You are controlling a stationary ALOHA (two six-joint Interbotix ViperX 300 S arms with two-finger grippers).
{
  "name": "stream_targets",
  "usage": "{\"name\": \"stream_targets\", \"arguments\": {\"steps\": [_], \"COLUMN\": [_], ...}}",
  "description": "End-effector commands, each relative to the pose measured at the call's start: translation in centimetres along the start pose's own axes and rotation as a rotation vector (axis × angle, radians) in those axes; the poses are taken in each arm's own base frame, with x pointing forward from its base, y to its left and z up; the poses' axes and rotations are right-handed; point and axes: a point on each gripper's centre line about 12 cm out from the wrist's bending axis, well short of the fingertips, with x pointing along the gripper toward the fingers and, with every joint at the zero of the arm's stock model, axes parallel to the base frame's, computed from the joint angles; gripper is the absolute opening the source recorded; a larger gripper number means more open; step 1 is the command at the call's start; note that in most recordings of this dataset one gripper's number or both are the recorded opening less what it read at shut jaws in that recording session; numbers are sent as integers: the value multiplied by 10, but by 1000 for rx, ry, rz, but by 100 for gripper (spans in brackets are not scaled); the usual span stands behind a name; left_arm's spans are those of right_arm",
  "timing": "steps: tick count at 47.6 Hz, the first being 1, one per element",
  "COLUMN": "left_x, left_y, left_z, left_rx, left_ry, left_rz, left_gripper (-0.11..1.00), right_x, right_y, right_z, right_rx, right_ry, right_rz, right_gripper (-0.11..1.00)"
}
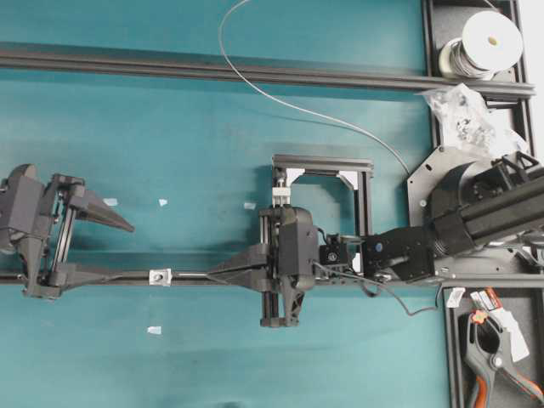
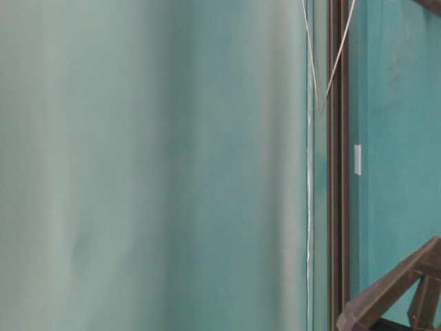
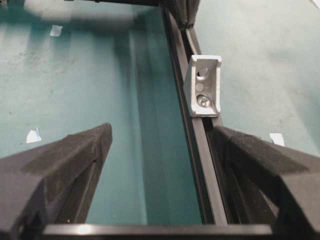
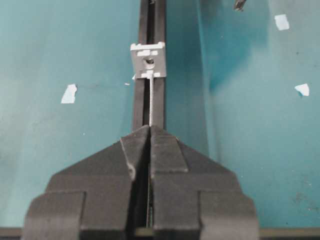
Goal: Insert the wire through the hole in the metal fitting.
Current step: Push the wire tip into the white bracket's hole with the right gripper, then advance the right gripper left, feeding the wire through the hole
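At the bench's (image 1: 170, 127) far right corner a black tray (image 1: 433, 34) holds a wire spool (image 1: 484, 42), with a clear bag of small parts (image 1: 463, 110) just below it. The right hand (image 4: 150, 131) is pinched shut on the wire (image 4: 150, 102), whose short straight end reaches ahead to the lower edge of the metal fitting (image 4: 148, 61), right below its dark hole. The fitting, a small silvery bracket, sits on the black rail (image 3: 187, 100). The left hand (image 3: 160, 145) stands wide open and holds nothing, its fingers (image 3: 65, 160) either side of the rail, the fitting just ahead. From the spool side the thin, grey wire arcs across the bench.
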Motion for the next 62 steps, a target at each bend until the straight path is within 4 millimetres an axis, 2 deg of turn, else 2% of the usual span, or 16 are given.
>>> {"name": "stream_targets", "arguments": {"steps": [1, 62], "left_x": [2, 3], "left_y": [-2, -2], "left_z": [11, 10], "left_rx": [-2, -2], "left_ry": [-36, -22], "left_rz": [-5, -5], "left_gripper": [81, 80], "right_x": [3, 13], "right_y": [3, 5], "right_z": [8, 10], "right_rx": [3, -11], "right_ry": [-31, -38], "right_rz": [8, 13], "right_gripper": [-1, -1]}}
